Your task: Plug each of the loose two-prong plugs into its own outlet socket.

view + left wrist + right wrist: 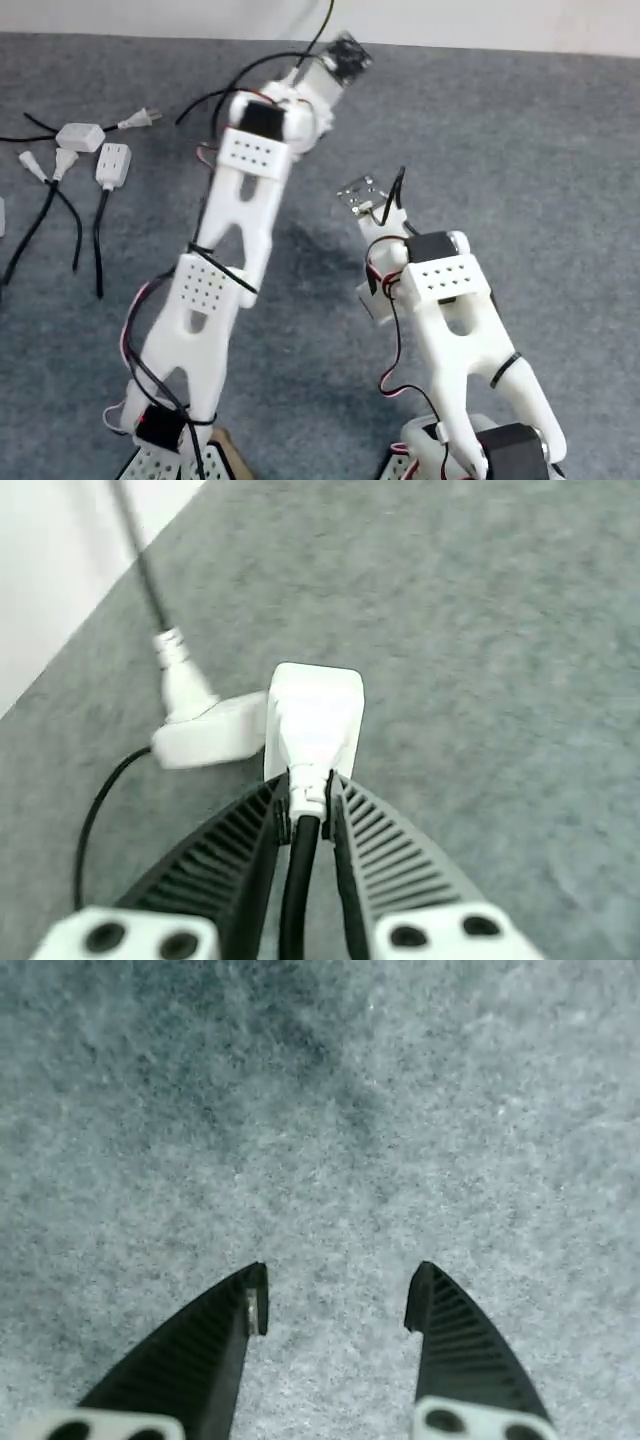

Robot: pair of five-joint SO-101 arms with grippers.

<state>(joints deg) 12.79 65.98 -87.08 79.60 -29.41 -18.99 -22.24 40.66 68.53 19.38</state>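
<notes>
Plug pinched in left tool, touching outlet socket just ahead.

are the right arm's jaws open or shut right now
Open. The right gripper has its jaws partly open, holding nothing, with the bare grey table between them.

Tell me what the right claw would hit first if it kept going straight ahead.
Probably just the grey mat; the open right claw has nothing else ahead of it, though how far the surface lies is unclear.
</notes>
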